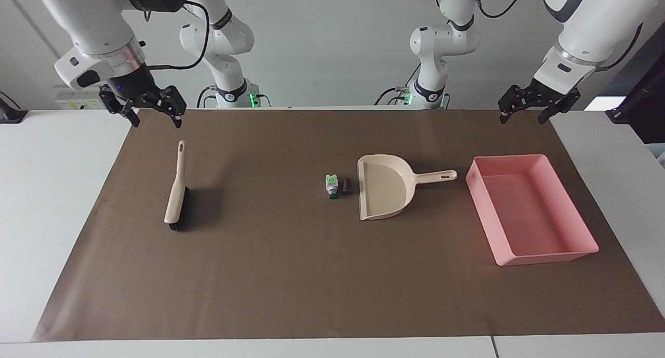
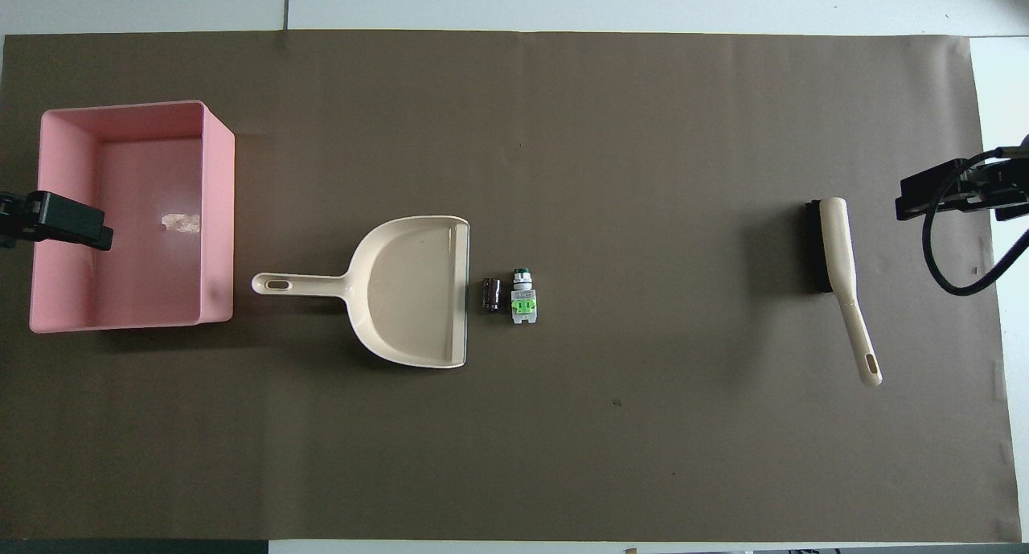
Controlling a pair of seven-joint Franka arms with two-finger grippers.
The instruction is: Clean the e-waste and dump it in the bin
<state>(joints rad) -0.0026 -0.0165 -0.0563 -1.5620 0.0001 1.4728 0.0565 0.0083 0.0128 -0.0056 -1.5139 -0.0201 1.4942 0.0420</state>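
Facing view: my right gripper (image 1: pixel 154 110) hung over the brush (image 1: pixel 177 193), jaws open and empty; the e-waste (image 1: pixel 338 186) lay just beside the dustpan (image 1: pixel 383 192); my left gripper (image 1: pixel 535 106), also open, hung near the bin (image 1: pixel 530 209). I feared a hard sweep might scatter the parts.

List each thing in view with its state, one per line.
Left gripper: open, empty, raised, waiting.
Right gripper: open, empty, raised.
Brush: lying on the mat, untouched.
Dustpan: flat on the mat, empty, mouth toward the e-waste.
White-and-green block: on the mat, unswept.
Brown cylinder: on the mat beside the block, just outside the dustpan's mouth.
Pink bin: upright, no e-waste inside.
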